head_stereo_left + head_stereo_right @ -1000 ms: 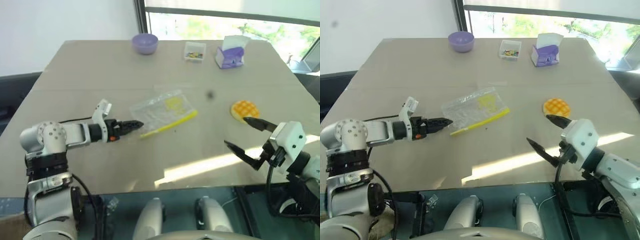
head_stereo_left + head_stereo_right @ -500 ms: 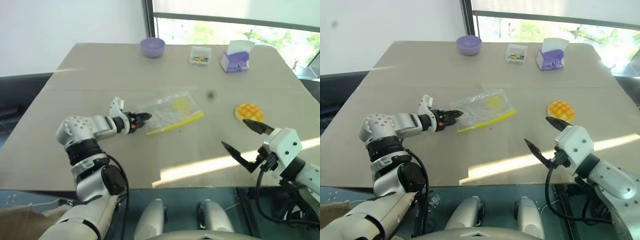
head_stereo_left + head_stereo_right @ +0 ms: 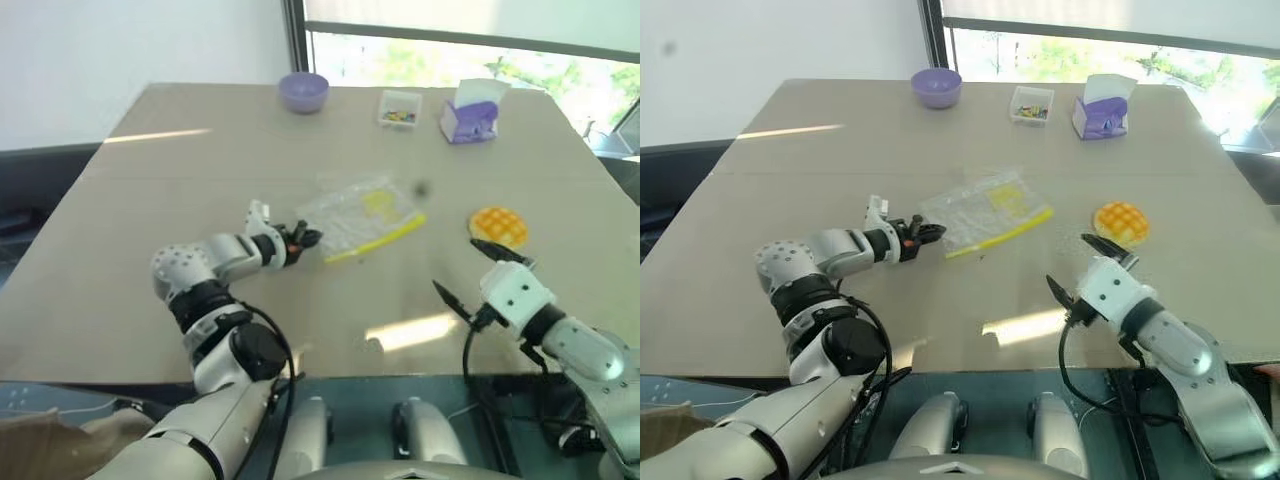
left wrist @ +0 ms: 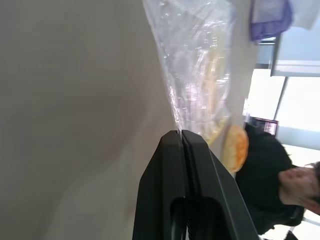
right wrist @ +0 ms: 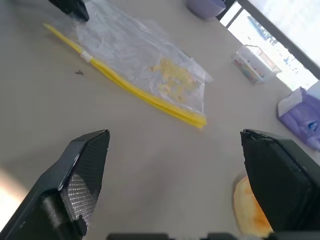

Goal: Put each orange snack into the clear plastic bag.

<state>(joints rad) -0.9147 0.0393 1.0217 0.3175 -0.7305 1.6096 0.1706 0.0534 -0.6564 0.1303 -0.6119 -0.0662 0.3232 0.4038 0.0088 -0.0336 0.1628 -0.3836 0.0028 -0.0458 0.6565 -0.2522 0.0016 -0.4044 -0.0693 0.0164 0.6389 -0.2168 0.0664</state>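
Observation:
The clear plastic bag lies flat mid-table, its yellow zip strip along the near edge. My left gripper is shut on the bag's near-left corner; in the left wrist view the fingertips pinch the bag's edge. One orange snack, waffle-topped, sits on the table to the right of the bag. My right gripper hangs open just in front of the snack, nothing between its fingers. The snack shows beside the right finger, the bag further ahead.
Along the far edge stand a purple bowl, a small clear box of coloured bits and a purple tissue box. A person in dark clothing is beyond the table. Sunlit patches lie on the near tabletop.
My left gripper went from open to shut on the bag's corner and moved right; the bag shifted toward the snack. The right gripper sank and moved forward, still open. The camera shifted.

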